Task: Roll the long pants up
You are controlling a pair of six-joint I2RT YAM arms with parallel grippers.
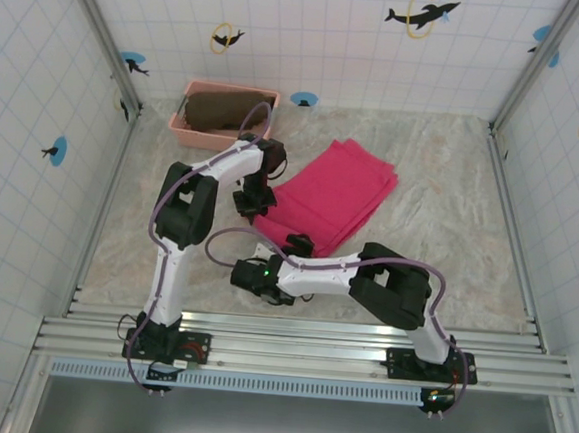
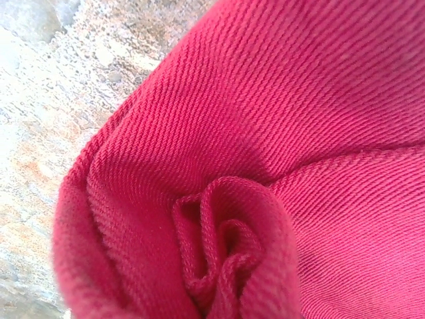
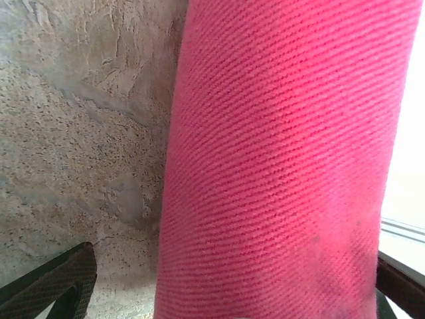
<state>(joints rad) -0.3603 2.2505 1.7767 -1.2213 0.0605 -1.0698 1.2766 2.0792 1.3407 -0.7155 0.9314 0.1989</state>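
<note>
Left gripper (image 1: 248, 202), centre frame, clamps a puckered fold of the bright magenta fabric long pants (image 1: 338, 185) (likely anchoring it). Right gripper (image 1: 298, 245) straddles the roll, jaws wide apart.

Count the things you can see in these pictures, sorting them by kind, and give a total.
Pink pants: 1
Brown cloth: 1
Pink basket: 1
Robot arms: 2, the left arm and the right arm
Total: 5
</note>
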